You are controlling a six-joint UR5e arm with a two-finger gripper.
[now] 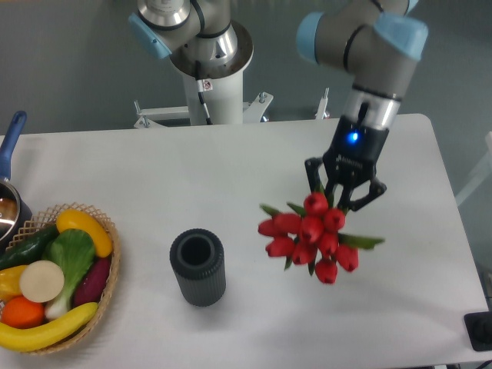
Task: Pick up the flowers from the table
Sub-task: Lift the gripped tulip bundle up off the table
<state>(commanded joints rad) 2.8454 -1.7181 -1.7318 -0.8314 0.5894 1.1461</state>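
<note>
Hanging from the gripper (345, 196), the flowers (311, 237) look clear of the table (231, 177), blooms down, right of the dark cylinder (197, 267). Fingers clamped on the stems. Pick looks basically done; what's left is just holding w/o slip.

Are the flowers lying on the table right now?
No, the flowers hang from the gripper, blooms downward, lifted above the white table.
</note>
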